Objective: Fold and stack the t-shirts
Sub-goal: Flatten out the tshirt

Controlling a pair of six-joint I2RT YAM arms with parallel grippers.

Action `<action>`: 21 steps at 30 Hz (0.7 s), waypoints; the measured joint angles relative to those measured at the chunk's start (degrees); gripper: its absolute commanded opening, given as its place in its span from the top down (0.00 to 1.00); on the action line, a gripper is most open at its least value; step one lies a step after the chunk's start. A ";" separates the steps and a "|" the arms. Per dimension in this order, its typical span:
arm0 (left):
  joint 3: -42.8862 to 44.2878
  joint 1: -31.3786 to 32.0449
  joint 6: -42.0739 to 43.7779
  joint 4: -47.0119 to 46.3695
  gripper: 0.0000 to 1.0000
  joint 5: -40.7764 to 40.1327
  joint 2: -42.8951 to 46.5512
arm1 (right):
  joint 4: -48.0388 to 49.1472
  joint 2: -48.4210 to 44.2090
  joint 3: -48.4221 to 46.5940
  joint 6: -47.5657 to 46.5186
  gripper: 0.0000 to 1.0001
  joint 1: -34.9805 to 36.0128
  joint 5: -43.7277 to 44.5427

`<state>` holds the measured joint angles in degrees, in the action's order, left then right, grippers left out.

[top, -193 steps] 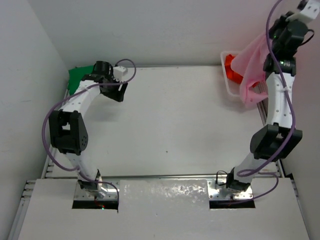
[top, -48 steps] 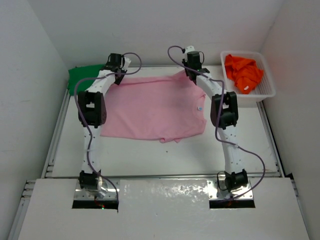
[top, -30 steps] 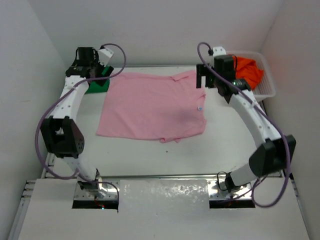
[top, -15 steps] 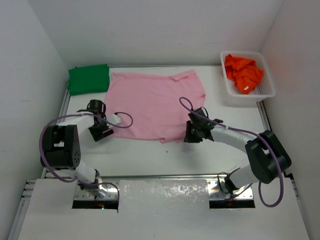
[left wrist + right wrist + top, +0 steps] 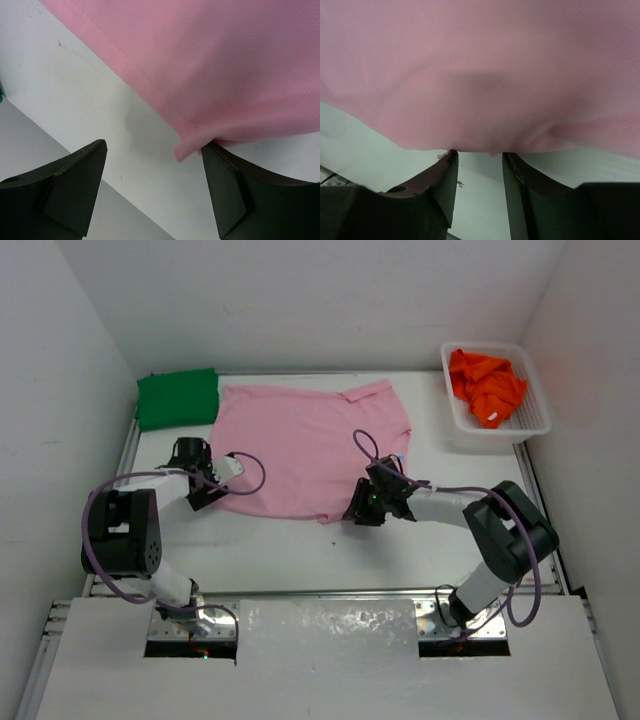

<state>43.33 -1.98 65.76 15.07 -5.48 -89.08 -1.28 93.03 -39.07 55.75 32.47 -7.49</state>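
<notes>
- Left gripper (image 5: 152,150), jaws wide, straddles the near-left hem corner of the pale pink cloth t-shirt (image 5: 300,445).
- Right gripper (image 5: 480,155), jaws narrow, noses its near hem.
- Pink lies flat mid-table, unfolded. The bright green cloth t-shirt (image 5: 178,398) sits folded at the far-left corner, and the vivid orange t-shirt (image 5: 485,385) waits in the white lattice basket (image 5: 545,426).
- A little earlier, both grippers were at the far edge.
</notes>
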 measured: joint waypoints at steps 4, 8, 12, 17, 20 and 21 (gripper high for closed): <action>-0.02 0.00 -0.33 -1.11 0.42 1.31 -0.11 | -0.59 0.81 -0.72 0.50 0.89 0.02 1.68; -0.11 0.00 -2.12 -1.49 0.93 2.91 -0.61 | -1.79 0.63 -0.39 1.38 1.00 -0.11 4.70; 0.28 0.02 -3.65 -0.48 1.00 3.63 -1.88 | -2.69 -1.01 0.42 0.79 1.00 -0.70 7.76; 1.55 0.02 -6.29 1.84 1.00 4.13 -1.92 | -6.32 -8.70 5.66 -0.72 1.00 -3.23 11.15; 2.78 0.04 -7.87 4.70 1.00 5.90 -1.49 | -9.73 -17.25 10.91 -1.46 1.00 -5.92 11.89; 3.13 0.02 -8.26 5.77 1.00 6.67 -1.18 | -11.23 -19.93 12.35 -1.68 1.00 -6.71 12.00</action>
<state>46.46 -1.96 57.49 20.84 1.19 -90.26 -12.51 73.10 -26.72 54.06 25.76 4.51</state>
